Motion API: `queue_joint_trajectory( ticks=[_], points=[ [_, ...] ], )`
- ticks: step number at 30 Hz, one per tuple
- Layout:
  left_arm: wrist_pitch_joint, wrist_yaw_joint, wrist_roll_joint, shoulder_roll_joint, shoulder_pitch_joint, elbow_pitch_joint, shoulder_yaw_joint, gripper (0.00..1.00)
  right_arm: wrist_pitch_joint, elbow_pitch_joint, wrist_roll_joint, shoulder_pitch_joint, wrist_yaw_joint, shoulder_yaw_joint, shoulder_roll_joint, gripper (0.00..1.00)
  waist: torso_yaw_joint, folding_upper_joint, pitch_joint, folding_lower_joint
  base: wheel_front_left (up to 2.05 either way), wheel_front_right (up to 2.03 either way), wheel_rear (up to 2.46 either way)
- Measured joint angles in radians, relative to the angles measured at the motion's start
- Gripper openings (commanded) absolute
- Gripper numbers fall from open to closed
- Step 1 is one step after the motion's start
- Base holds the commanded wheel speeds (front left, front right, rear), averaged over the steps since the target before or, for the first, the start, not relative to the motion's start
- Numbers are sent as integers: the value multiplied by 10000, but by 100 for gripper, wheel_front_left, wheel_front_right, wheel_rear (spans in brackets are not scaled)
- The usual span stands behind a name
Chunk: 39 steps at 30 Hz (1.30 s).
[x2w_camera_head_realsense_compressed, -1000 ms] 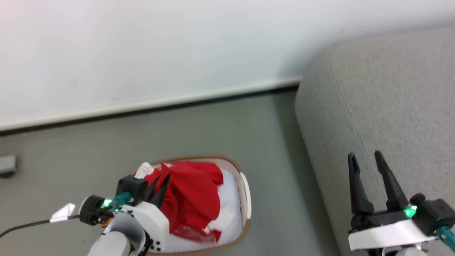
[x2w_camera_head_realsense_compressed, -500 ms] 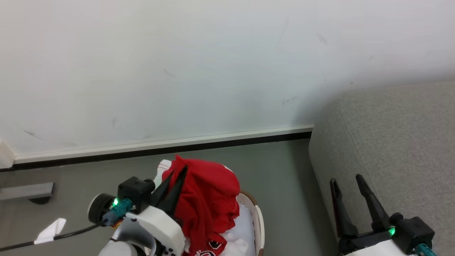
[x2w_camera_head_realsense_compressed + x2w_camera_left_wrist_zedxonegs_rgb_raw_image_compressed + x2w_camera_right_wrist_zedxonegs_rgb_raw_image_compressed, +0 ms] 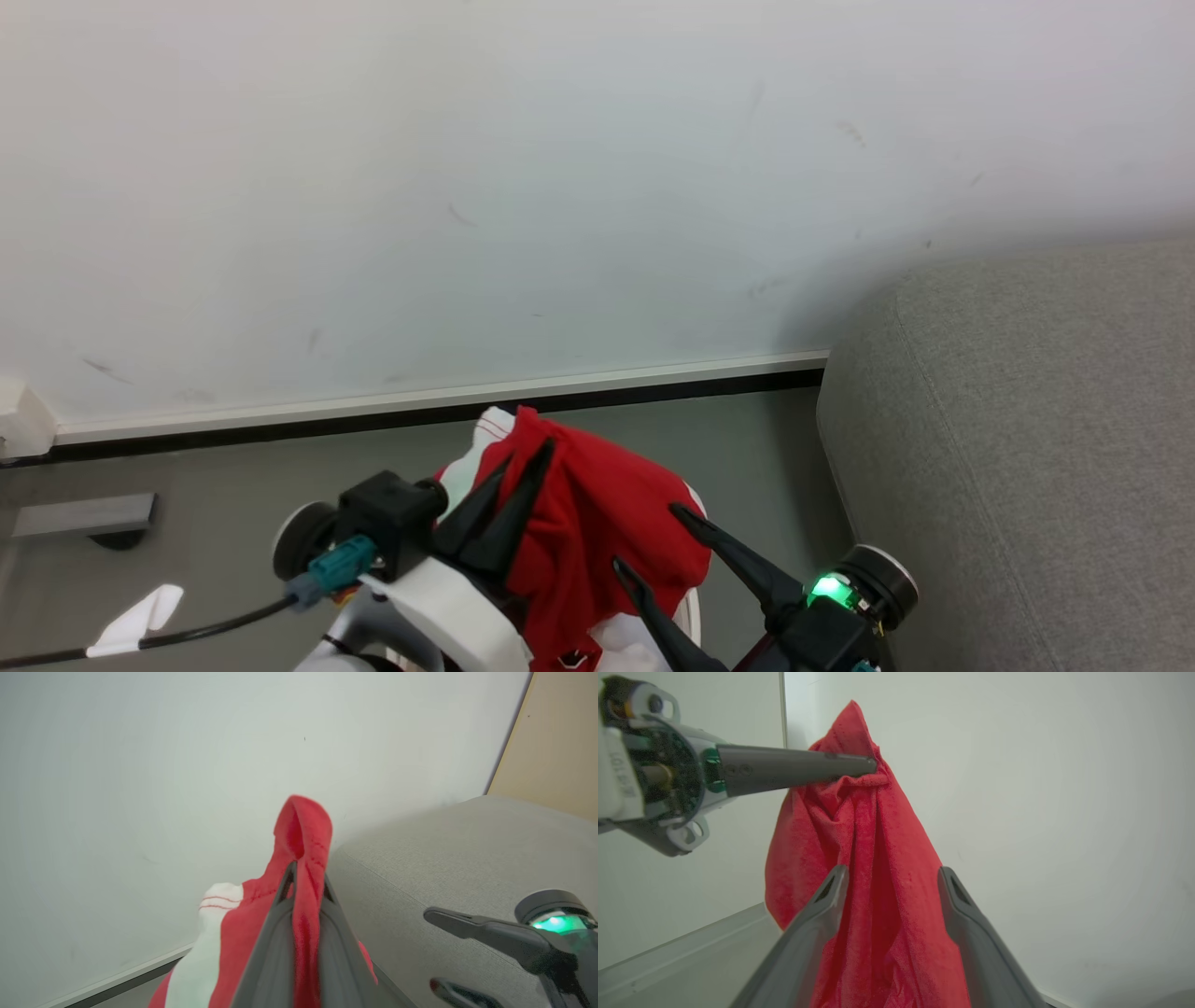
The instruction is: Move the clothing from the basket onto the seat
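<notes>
The left gripper (image 3: 528,452), jaws clamped on the clothing (image 3: 597,523), has hauled it up from the basket (image 3: 696,609), so the red fabric now hangs in a raised bunch beside the end of the seat (image 3: 1008,448). The right gripper (image 3: 645,536) has swung away from the seat to the garment, its jaws spread either side of the hanging cloth.

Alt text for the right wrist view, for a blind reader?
A red garment hangs before a white wall, pinched near its top by the left hand reaching in from the view's left. The right hand is open, one finger either side of the cloth.
</notes>
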Motion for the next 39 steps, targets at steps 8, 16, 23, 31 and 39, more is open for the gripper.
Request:
queue_joint_trajectory(
  ticks=[8,16,23,31,39],
  points=[
    [288,-552,-188,-73,54,-512,-754,0,0,809,299,-1469,0,1703,-871,100,148,0,-98,1,0,0,0],
    [460,-840,-437,-341,114,-713,-1342,0,-2,2061,1220,-2391,0,2738,-1030,100,355,0,-209,1,0,0,0],
    [424,-844,-621,-376,244,-642,-1375,0,0,1941,2265,-2404,0,2499,-834,0,454,0,-245,2,0,0,0],
    [79,-570,-619,-374,288,-316,-1112,100,0,1538,2612,-2129,-2,1766,-970,0,120,0,-149,1,0,0,0],
    [-422,-546,-523,-378,282,150,-1087,100,2,1348,2669,-1880,-2,579,-1246,0,-665,0,65,1,0,0,0]
  ],
)
